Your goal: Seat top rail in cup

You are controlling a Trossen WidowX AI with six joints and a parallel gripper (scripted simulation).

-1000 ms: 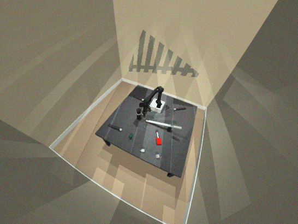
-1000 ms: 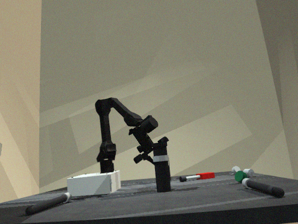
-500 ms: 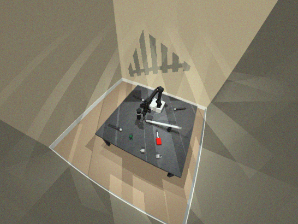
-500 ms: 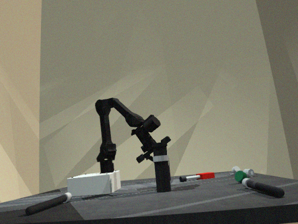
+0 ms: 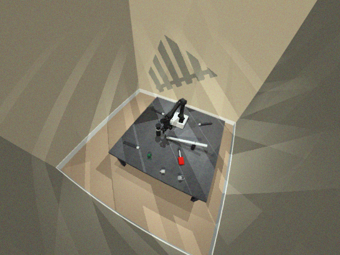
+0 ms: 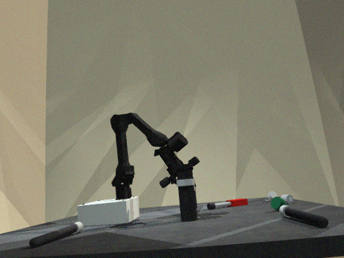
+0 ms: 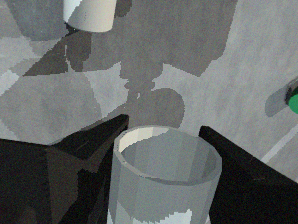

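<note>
The arm [image 5: 174,114] [image 6: 122,145] rises from a white base block [image 5: 179,125] [image 6: 101,215] on the dark table [image 5: 124,152] [image 6: 151,236]. The jaws, partly hidden by the post in the exterior view, are clamped on a grey, open-mouthed rail-end cup [image 7: 162,197], its rim lying between their tips in the wrist view.

The big post [image 5: 158,132] [image 6: 188,204] stands upright just beside the jaws, a pale band [image 6: 186,182] around its upper part. The white top rail [image 5: 187,142] [image 7: 90,14] extends away from the jaws; its near end is apart from the cup mouth and thus unseated. A short dark support [image 5: 193,147] shows beneath the rail, toward its end farther from the jaws.

Beyond the rail from the jaws lies a red-handled tool [image 5: 181,160] [image 6: 237,202]. A green item [image 5: 149,155] [image 6: 278,203] [image 7: 294,104] lies well apart from the jaws, past the post.
</note>
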